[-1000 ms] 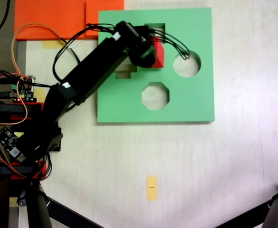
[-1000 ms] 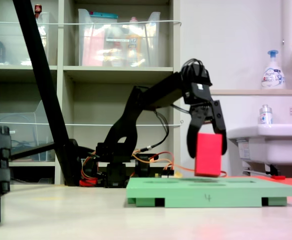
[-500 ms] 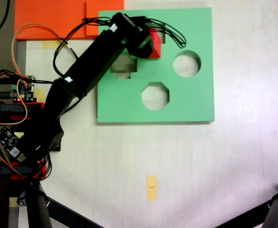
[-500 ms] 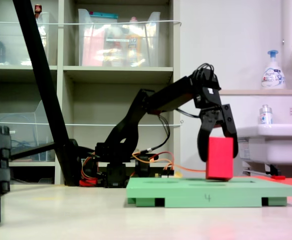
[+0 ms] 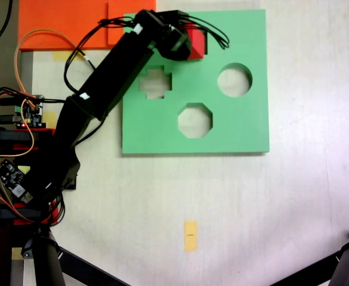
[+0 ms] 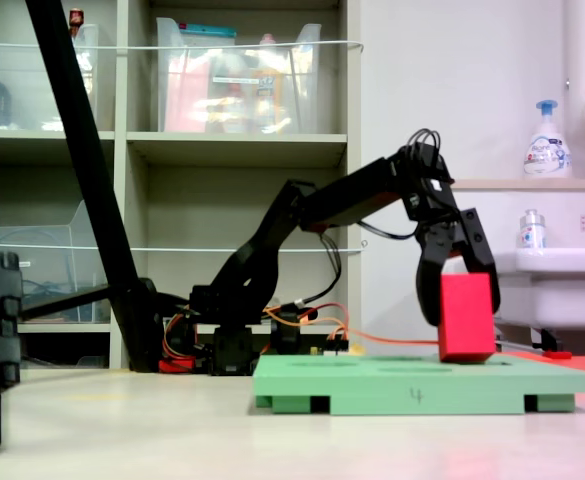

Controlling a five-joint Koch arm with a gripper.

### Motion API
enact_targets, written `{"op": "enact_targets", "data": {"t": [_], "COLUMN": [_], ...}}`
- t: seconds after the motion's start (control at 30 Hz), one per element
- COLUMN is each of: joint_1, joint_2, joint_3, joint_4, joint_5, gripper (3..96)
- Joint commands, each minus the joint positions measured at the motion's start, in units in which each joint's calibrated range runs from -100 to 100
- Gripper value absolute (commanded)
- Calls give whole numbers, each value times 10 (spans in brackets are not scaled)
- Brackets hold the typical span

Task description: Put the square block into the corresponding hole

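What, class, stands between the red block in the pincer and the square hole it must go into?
Nothing visible does. The pincer holds the red block just above the green board; in the first exterior view the block and arm cover most of the square hole, so only a strip at its right edge can be seen.

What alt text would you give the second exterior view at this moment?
Side view: a black robot arm's gripper holds a red block upright, its bottom edge at the top surface of a green foam board lying on the table. Shelves with clear bins stand behind.
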Motion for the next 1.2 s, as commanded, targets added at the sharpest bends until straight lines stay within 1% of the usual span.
{"op": "enact_targets", "data": {"t": [0.03, 0.63, 1.0, 1.03, 1.07, 1.17, 1.2], "joint_1": [1, 11, 7, 7, 6, 5, 5], "joint_2": [6, 31, 83, 91, 101, 117, 120], "joint_3": [34, 35, 35, 35, 35, 35, 35], "joint_4": [50, 73, 83, 89, 98, 125, 127], "joint_5": [4, 12, 13, 12, 12, 10, 10], "gripper": [234, 234, 237, 250, 286, 454, 497]}}
